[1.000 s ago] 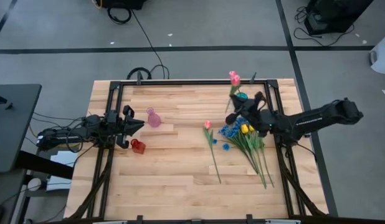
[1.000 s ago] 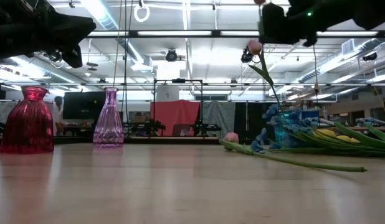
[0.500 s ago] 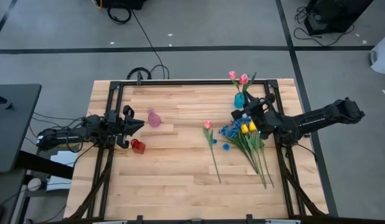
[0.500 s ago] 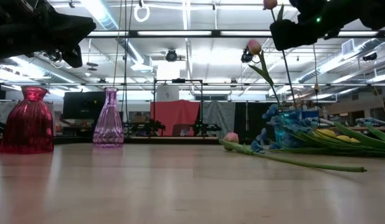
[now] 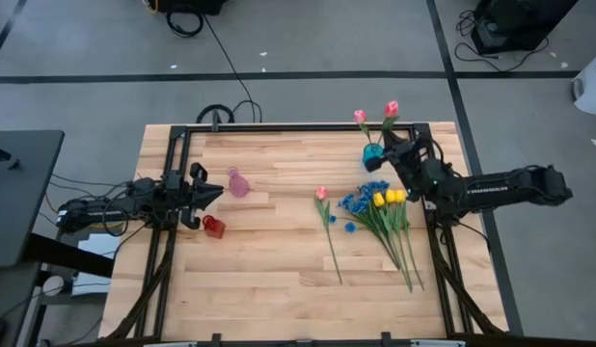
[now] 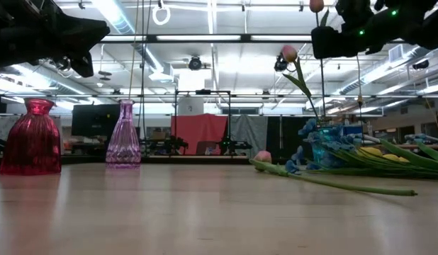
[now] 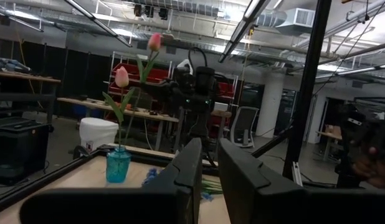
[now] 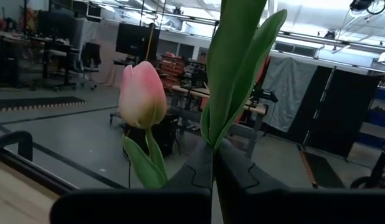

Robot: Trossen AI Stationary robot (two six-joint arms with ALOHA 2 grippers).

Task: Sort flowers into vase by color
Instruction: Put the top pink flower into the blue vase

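Observation:
A teal vase (image 5: 372, 153) stands near the far right corner with one pink tulip (image 5: 360, 117) in it. My right gripper (image 5: 395, 152) is beside it, shut on a second pink tulip (image 5: 391, 108), whose bloom stands high (image 6: 316, 4). On the table lie a third pink tulip (image 5: 321, 193), blue blossom sprays (image 5: 361, 200) and yellow tulips (image 5: 387, 198), with stems running toward the near edge. My left gripper (image 5: 217, 193) hovers between a red vase (image 5: 213, 226) and a pale pink vase (image 5: 238, 182), its fingers a narrow gap apart. My right gripper pinches the second tulip's green stem (image 8: 212, 134) between its two fingers, where a leaf (image 8: 239, 68) grows out, well below the bloom. The fingers come level across the upright stem. In the left wrist view its lower end (image 7: 123, 144) reaches the teal vase's mouth (image 7: 118, 151).
The red vase (image 6: 32, 138) and the pale pink vase (image 6: 124, 134) stand upright on the left half. A black frame (image 5: 279, 128) runs along the table's edges. Bare wood (image 5: 269, 260) lies between the vases and the flower pile.
My right gripper has moved toward the far right corner and a little up, staying shut on the tulip. The bloom has swung away from the other tulip's bloom toward the right, and the stem now stands more upright over the teal vase.

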